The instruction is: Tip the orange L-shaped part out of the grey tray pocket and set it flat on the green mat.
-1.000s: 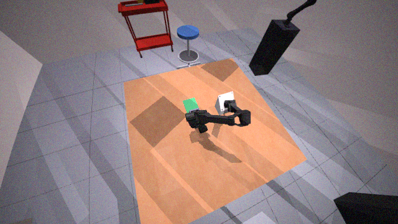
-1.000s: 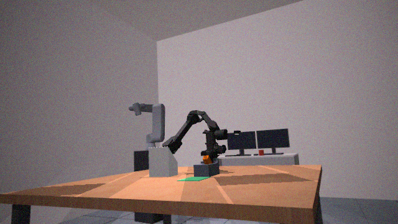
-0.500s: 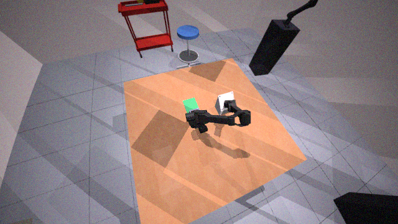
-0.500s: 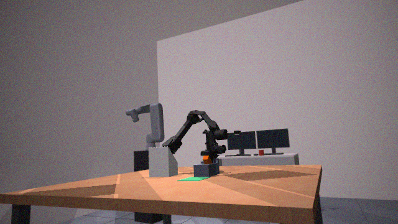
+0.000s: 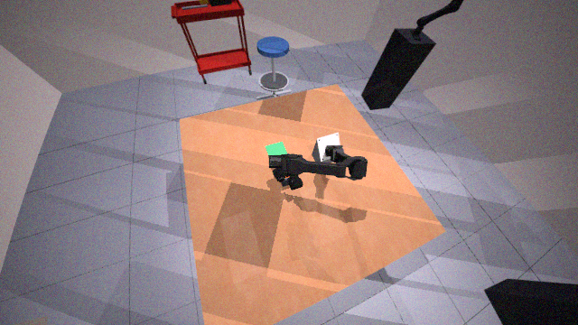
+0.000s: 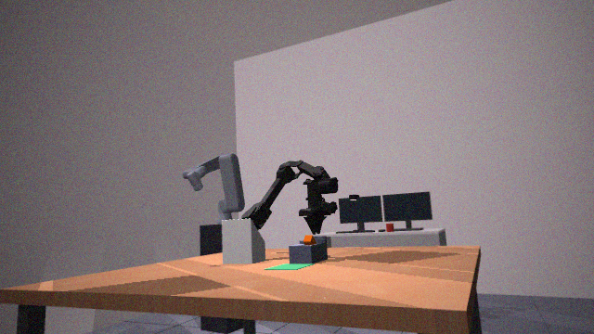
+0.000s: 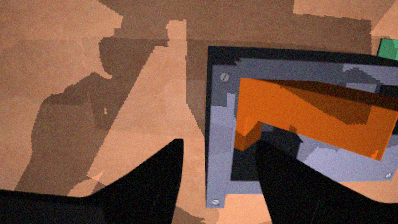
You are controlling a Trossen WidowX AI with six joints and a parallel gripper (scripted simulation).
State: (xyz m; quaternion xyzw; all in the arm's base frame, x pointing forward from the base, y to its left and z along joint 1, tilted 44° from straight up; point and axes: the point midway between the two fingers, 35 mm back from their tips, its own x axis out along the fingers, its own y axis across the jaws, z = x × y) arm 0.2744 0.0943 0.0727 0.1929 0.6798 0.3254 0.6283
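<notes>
Arm (image 5: 316,167) hides the tray and orange part from above.

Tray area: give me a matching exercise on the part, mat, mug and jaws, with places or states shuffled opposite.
1. part
2. mat
3. mug
4. jaws

A. by the monitors
B. parted, with nothing between them
C. poking up out of the tray
D. green, flat on the table

Pairs: 1-C, 2-D, 3-A, 4-B
</notes>
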